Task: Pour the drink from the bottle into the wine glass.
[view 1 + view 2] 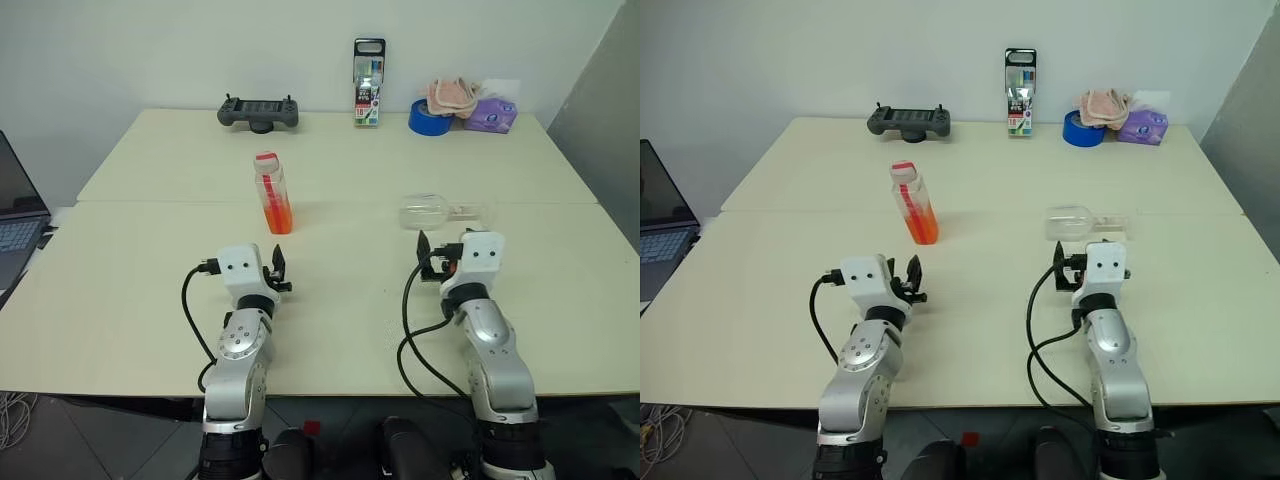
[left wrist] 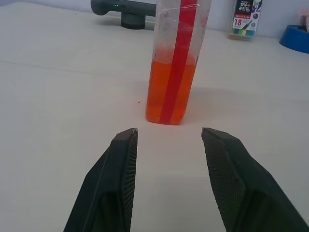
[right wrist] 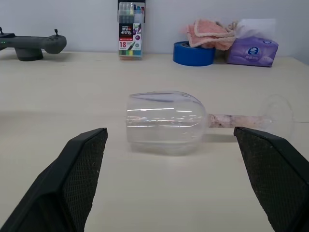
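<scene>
The bottle [image 1: 272, 195] stands upright on the left-middle of the table, with a red cap and orange-red drink [image 2: 170, 92] in its lower half. The clear wine glass [image 1: 430, 212] lies on its side to the right, bowl toward the bottle and foot [image 3: 277, 113] pointing away. My left gripper [image 1: 277, 268] hovers just short of the bottle, fingers apart with nothing between them; the left wrist view shows the bottle straight ahead. My right gripper [image 1: 440, 255] is wide open just short of the glass bowl [image 3: 164, 121], holding nothing.
Along the far edge of the table [image 1: 150, 290] sit a grey handheld controller [image 1: 258, 111], a box of markers [image 1: 368, 82], a blue tape roll [image 1: 432, 117], a pink cloth [image 1: 452, 96] and a purple tissue pack [image 1: 492, 115]. A laptop [image 1: 20, 215] stands off the table's left side.
</scene>
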Action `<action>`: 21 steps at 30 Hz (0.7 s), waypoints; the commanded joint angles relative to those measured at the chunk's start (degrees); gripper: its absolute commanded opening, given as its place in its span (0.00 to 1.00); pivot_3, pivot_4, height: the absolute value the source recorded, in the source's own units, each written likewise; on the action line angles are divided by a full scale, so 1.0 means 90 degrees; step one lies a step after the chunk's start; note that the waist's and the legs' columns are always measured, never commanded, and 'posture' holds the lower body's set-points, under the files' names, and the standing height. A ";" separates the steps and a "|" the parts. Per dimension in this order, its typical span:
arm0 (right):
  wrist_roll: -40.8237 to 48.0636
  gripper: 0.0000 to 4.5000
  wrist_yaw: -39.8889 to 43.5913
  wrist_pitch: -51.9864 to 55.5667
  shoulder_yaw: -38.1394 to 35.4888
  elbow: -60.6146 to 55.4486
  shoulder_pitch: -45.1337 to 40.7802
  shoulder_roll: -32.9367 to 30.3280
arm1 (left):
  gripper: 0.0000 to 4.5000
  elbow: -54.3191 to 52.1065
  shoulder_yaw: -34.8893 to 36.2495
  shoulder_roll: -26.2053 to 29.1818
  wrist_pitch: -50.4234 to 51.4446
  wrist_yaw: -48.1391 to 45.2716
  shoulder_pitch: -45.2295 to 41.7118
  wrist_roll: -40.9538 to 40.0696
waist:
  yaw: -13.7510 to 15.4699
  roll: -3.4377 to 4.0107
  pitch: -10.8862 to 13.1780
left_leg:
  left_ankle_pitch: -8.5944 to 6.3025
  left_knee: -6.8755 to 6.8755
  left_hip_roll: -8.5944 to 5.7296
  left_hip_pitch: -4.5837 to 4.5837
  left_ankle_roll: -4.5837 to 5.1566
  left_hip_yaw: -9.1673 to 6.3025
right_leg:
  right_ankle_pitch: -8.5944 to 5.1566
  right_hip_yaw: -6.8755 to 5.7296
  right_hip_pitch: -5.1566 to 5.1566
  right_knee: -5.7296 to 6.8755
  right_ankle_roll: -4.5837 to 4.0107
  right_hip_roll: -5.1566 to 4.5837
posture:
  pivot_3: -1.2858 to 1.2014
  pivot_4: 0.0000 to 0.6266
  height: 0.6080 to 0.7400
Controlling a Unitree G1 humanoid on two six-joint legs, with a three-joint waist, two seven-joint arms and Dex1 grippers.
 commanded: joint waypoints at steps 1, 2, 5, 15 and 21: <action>0.0054 0.99 0.0016 -0.0125 0.0063 -0.0335 0.0007 0.0028 | 0.49 -0.0263 -0.0222 0.0128 0.0125 -0.0074 -0.0091 0.0183 | 0.0000 0.0000 0.0000 | 0.0000 0.0000 0.0000 0.0000 0.0000 0.0000 | 0.0000 0.0000 0.0000 0.0000 0.0000 0.0000 | 0.52 0.24 1.00; 0.0037 0.99 0.0029 -0.0133 0.0084 -0.0344 0.0037 0.0016 | 0.49 -0.0304 -0.0289 0.0145 0.0084 -0.0140 -0.0092 0.0183 | -0.0001 0.0000 0.0000 | 0.0000 0.0000 -0.0001 0.0000 0.0000 0.0000 | 0.0000 0.0001 0.0000 0.0000 0.0000 0.0000 | 0.52 0.24 1.00; 0.0071 0.99 0.0099 -0.0187 0.0125 -0.0344 0.0055 -0.0014 | 0.49 -0.0324 -0.0310 0.0100 -0.0054 -0.0284 -0.0085 -0.0004 | 0.0000 0.0000 0.0000 | 0.0000 0.0001 -0.0001 0.0000 0.0000 0.0002 | 0.0000 0.0002 0.0000 0.0000 0.0000 0.0000 | 0.52 0.24 1.00; 0.1576 0.99 0.2256 0.1298 0.0485 -0.0723 -0.0984 -0.0978 | 0.49 0.0319 -0.0078 0.0178 -0.0054 0.0164 -0.0928 0.0404 | -0.0007 -0.0003 0.0003 | 0.0000 0.0005 -0.0001 0.0001 0.0001 0.0000 | 0.0001 -0.0002 0.0002 0.0003 0.0001 0.0001 | 0.52 0.24 1.00; 0.2349 0.99 0.2186 0.1591 -0.0453 0.0235 -0.2308 -0.0961 | 0.49 0.1449 0.0135 0.0230 -0.0419 0.0486 -0.2022 0.0530 | -0.0001 -0.0004 0.0002 | 0.0001 0.0002 -0.0002 0.0015 0.0002 -0.0008 | 0.0001 -0.0010 0.0019 0.0001 0.0003 0.0002 | 0.52 0.24 1.00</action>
